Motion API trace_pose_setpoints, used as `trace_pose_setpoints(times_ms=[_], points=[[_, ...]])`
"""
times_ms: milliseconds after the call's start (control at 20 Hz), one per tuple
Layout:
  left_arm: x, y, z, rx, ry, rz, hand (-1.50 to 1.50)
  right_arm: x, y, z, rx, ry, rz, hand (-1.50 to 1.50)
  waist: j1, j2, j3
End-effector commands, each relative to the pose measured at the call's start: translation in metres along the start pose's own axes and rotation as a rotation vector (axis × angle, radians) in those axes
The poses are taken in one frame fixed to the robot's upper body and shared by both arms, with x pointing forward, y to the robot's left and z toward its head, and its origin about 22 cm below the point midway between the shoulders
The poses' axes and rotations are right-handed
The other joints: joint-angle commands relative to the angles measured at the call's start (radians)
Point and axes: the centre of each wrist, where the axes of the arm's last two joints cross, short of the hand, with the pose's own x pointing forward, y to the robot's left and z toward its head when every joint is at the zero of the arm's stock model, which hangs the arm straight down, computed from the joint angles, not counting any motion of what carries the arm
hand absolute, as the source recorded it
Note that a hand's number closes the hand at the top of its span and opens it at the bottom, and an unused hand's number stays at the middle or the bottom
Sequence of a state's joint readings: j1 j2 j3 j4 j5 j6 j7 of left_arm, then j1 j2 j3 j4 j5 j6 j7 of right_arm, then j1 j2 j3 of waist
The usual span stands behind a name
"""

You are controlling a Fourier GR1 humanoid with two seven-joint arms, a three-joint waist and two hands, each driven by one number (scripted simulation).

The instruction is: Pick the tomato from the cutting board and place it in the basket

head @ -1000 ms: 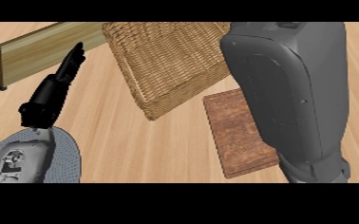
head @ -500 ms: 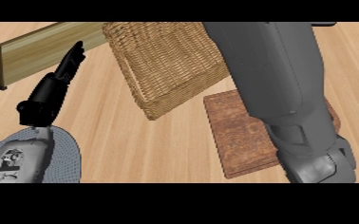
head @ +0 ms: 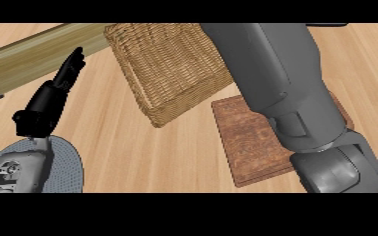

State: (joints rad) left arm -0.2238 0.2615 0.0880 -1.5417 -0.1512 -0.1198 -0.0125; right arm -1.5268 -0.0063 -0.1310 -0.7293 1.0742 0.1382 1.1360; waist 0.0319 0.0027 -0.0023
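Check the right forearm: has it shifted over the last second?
Yes. The right forearm has swung leftward, now covering the basket's right edge and more of the cutting board.

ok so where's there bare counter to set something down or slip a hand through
Bare wood lies between the left hand and the basket, widening below the basket toward the cutting board. The right side is crowded: the right forearm covers much of the board and the basket's edge.

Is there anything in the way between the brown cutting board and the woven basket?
Nothing stands on the counter between them: the brown wooden cutting board lies right beside the woven wicker basket. Only the robot's grey right forearm stretches over both. The tomato is hidden.
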Motion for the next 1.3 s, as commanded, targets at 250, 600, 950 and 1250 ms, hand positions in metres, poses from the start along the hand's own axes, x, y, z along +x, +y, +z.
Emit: trace_pose_setpoints(times_ms=[250, 600, 950, 1250], points=[[-0.006, -0.001, 0.011, 0.0, 0.012, -0.007, 0.0, 0.012, -0.001, -0.001, 0.181, 0.127, 0.007, -1.5, -0.002, -0.002, 0.001], [0.001, 0.007, -0.004, 0.013, 0.003, -0.007, 0.0, 0.013, -0.013, 0.005, 0.04, 0.058, -0.257, -1.5, -0.015, -0.002, 0.002], [0.001, 0.015, 0.007, 0.035, 0.014, -0.01, 0.0, -0.023, -0.047, -0.023, -0.262, 0.128, -0.615, -1.5, -0.035, -0.012, 0.003], [-0.008, 0.015, 0.014, 0.057, 0.048, -0.02, 0.0, -0.057, -0.053, -0.037, -0.404, 0.228, -0.732, -1.5, -0.062, -0.019, 0.003]])
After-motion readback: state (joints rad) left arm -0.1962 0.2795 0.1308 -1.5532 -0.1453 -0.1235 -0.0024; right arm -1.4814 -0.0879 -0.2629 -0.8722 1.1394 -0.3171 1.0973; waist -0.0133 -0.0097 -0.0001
